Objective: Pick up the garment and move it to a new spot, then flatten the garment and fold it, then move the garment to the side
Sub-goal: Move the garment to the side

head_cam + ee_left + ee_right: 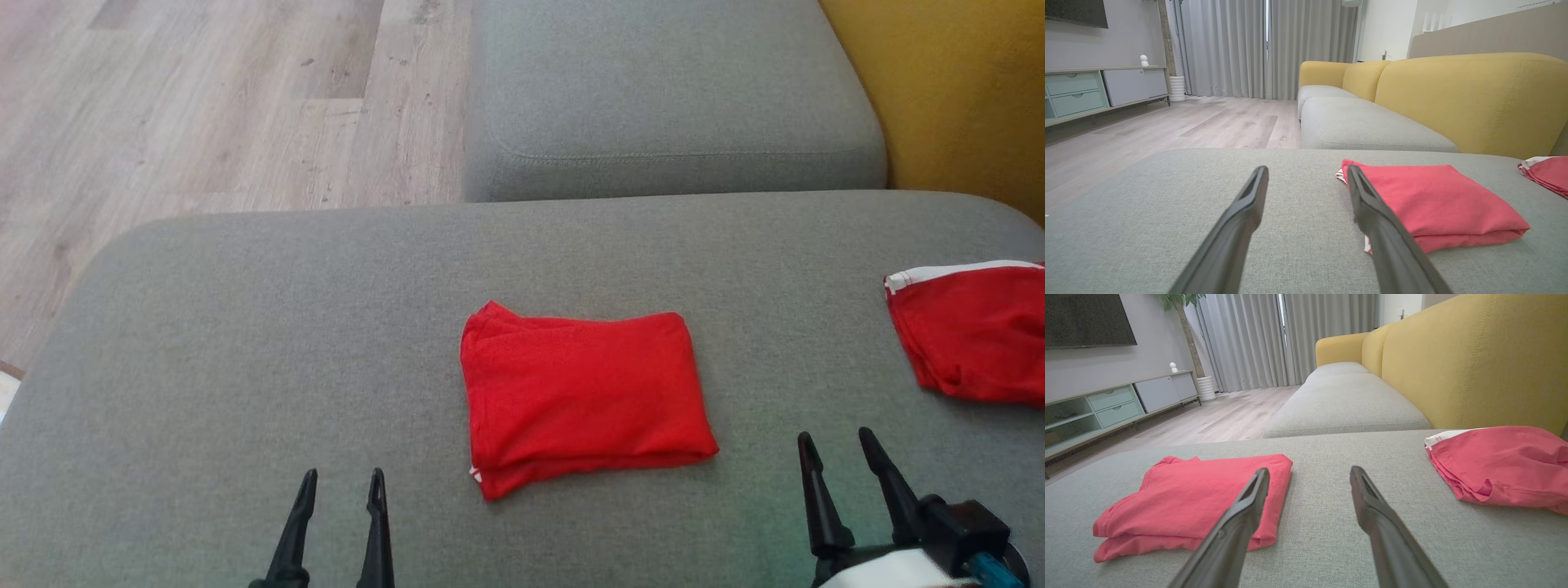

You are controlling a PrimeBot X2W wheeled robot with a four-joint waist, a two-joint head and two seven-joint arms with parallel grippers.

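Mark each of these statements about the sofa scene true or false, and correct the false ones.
1. The folded red garment lies flat on the grey cushion. True.
2. The left gripper is shut on the folded garment. False: it is open and empty, apart from the cloth.
3. A second red garment with white trim lies further to the robot's right. True.
4. The right gripper holds that second garment. False: it is open, empty and not touching it.
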